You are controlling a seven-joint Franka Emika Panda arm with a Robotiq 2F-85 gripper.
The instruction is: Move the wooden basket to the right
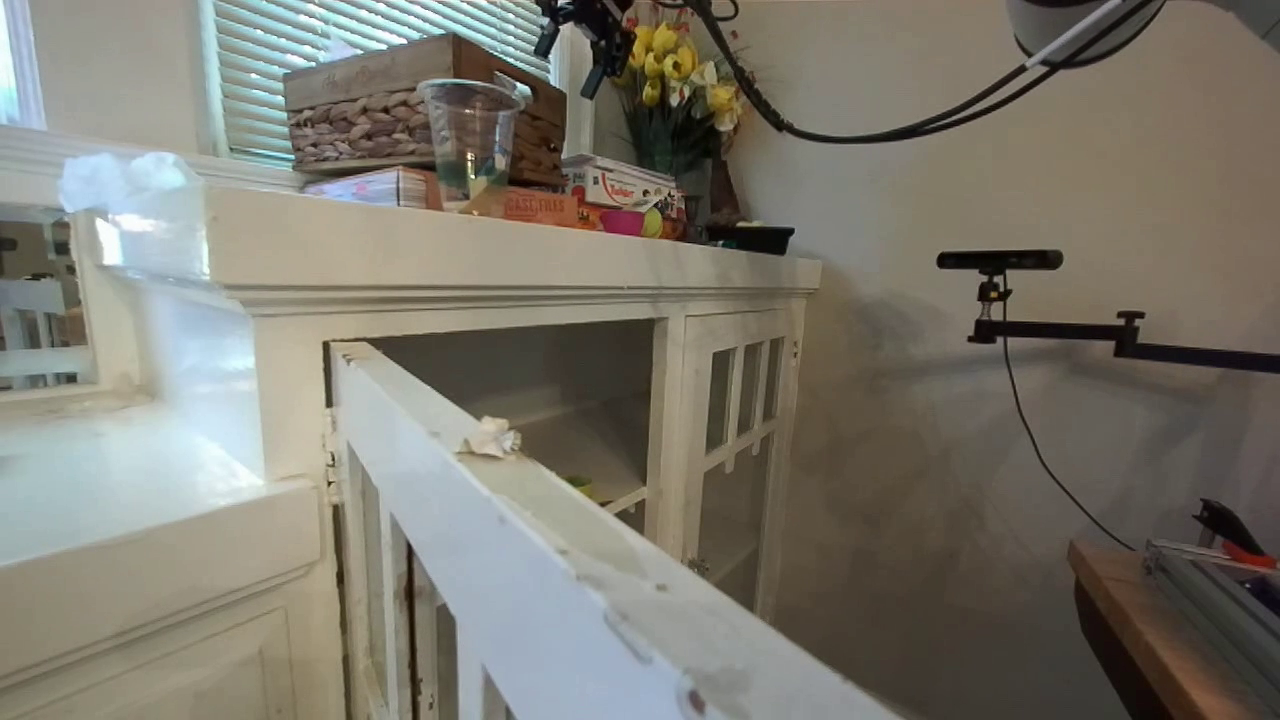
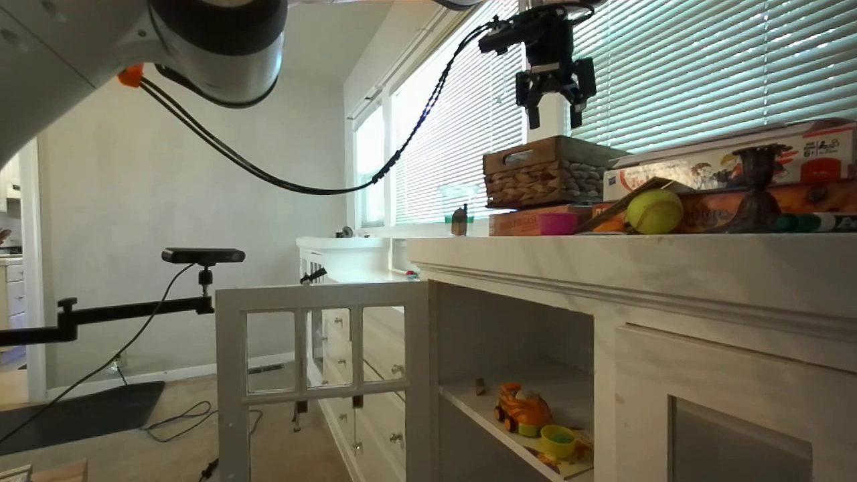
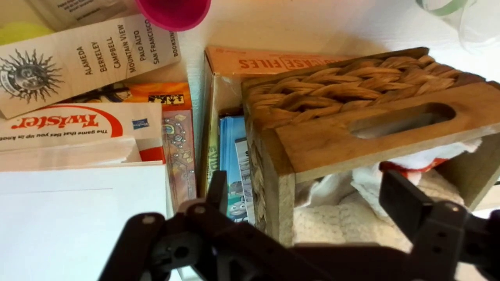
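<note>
Basket (image 3: 367, 148) of rough weave and smooth wood

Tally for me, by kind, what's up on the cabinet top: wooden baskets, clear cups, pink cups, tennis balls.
Wooden basket: 1
Clear cup: 1
Pink cup: 1
Tennis ball: 1
Total in view: 4

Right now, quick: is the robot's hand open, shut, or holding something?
Hand: open, holding nothing, with the basket below it.
</note>
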